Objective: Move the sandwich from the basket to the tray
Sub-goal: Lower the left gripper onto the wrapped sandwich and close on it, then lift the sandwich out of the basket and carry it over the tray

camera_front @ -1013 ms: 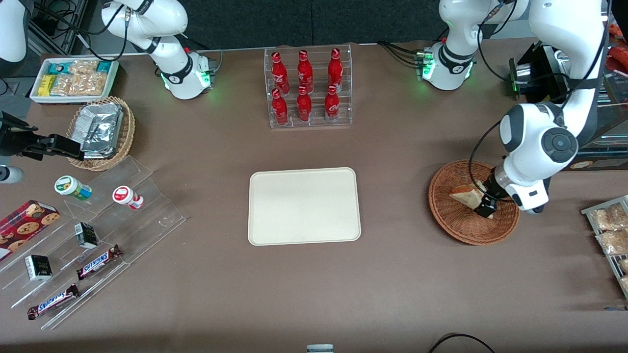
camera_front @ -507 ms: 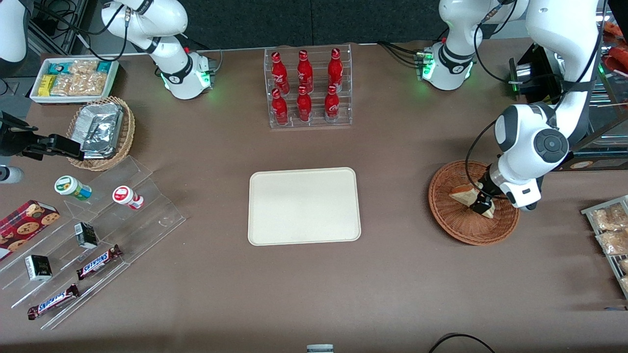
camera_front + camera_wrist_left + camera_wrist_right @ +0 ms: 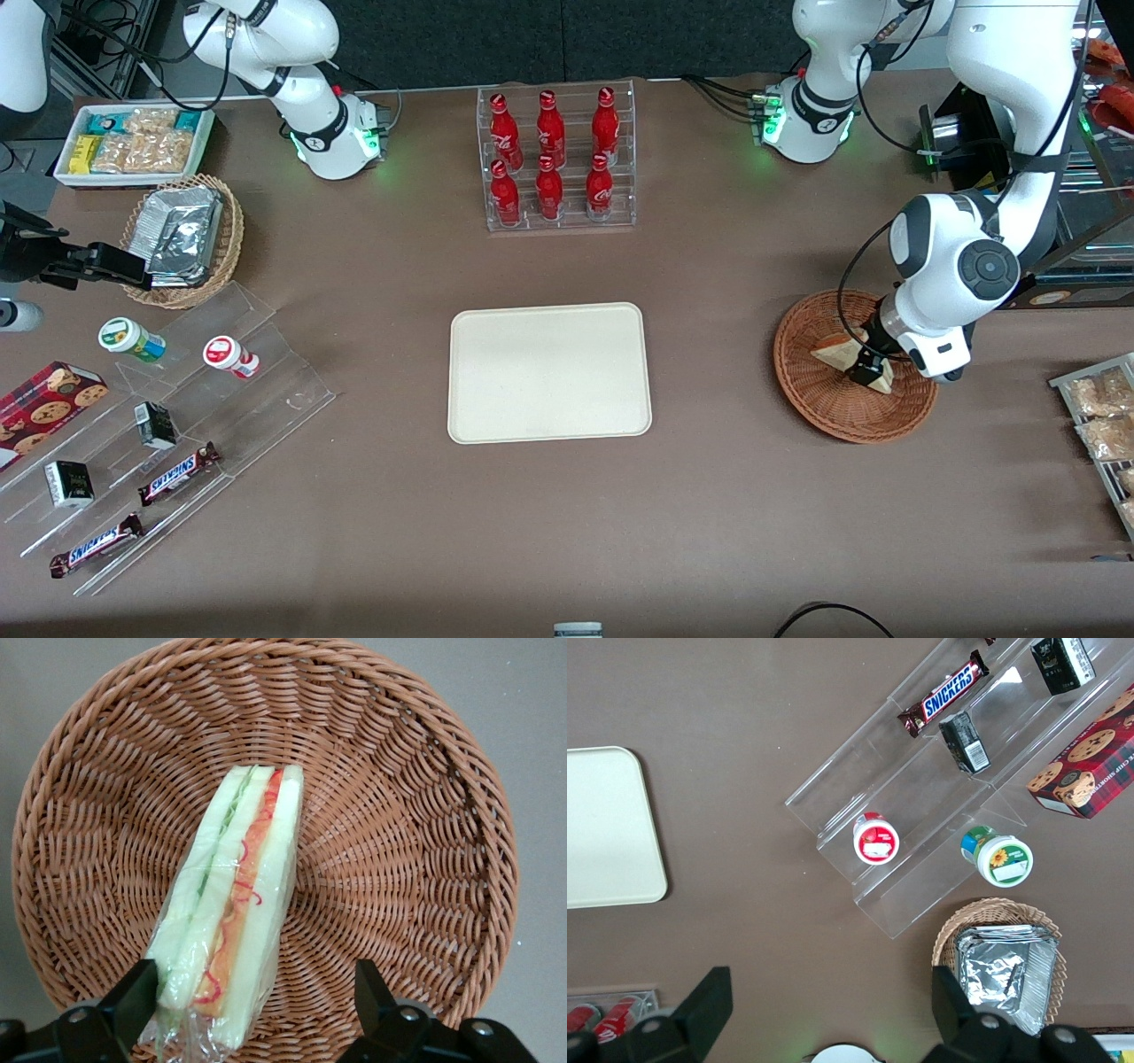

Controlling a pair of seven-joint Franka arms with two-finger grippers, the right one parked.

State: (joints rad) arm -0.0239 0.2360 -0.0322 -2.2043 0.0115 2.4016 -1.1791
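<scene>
The sandwich [image 3: 235, 904], a wrapped wedge of white bread with green and orange-red filling, lies in the round reddish-brown wicker basket [image 3: 416, 842]. My gripper [image 3: 252, 1001] is low over the basket, open, with the sandwich's wide end between the two black fingers [image 3: 133, 992]. One finger is right against the bread and the other stands well apart from it. In the front view the gripper [image 3: 868, 369] sits over the sandwich [image 3: 834, 352] inside the basket [image 3: 824, 412]. The cream tray [image 3: 549, 372] lies bare at the middle of the table.
A clear rack of red bottles [image 3: 556, 159] stands farther from the front camera than the tray. Packets on a rack [image 3: 1103, 416] lie at the working arm's end. A clear stepped display with snacks [image 3: 168, 425] and a tan foil-packet basket [image 3: 184, 237] sit toward the parked arm's end.
My gripper has shifted a little toward the tray's side and away from the front camera, settling around the sandwich's wide end. The sandwich and basket have not moved.
</scene>
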